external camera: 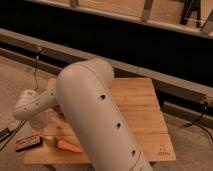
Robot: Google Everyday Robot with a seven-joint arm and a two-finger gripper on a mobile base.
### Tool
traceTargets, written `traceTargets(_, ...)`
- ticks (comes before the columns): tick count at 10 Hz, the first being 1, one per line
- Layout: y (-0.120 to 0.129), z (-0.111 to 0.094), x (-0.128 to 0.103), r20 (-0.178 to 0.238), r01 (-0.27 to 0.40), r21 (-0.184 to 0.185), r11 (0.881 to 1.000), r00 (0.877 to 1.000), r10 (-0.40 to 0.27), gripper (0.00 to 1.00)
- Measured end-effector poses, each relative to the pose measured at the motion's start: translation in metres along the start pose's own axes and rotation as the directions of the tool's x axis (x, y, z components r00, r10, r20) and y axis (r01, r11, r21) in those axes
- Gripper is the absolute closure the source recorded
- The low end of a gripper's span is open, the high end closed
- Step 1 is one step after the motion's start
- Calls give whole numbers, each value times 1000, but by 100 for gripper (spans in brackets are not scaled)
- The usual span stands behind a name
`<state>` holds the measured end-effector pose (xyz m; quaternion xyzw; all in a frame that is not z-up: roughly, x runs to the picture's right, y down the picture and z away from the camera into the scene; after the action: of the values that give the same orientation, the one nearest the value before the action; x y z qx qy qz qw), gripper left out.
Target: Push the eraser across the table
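Note:
The eraser (pixel 27 143), a small flat dark block with an orange-brown edge, lies at the front left edge of the wooden table (pixel 137 107), partly over the side. An orange carrot (pixel 68 145) lies just to its right near the front edge. My gripper (pixel 42 120) hangs below the pale wrist (pixel 30 104) over the table's left side, just above and to the right of the eraser. My thick pale arm (pixel 95 120) crosses the middle of the view and hides much of the table's left and centre.
A long dark wall with a metal rail (pixel 165 80) runs behind the table. A cable (pixel 36 70) hangs at the back left and another (pixel 199 120) lies on the floor at the right. Carpeted floor surrounds the table.

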<state>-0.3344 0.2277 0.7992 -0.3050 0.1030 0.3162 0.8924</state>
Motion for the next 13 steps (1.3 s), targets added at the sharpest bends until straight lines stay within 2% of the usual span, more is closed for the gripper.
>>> traceTargets(2, 14, -4, -9, -6, 39, 4, 999, 999, -39, 35)
traceTargets(7, 25, -4, -18, -12, 75, 5, 997, 997, -75, 35)
traceTargets(8, 29, -5, -22, -8, 86, 2, 996, 996, -86, 35)
traceTargets(11, 26, -24, -32, 23, 125, 7, 992, 992, -125, 35)
traceTargets(13, 26, -24, -31, 22, 126, 6, 992, 992, -126, 35)
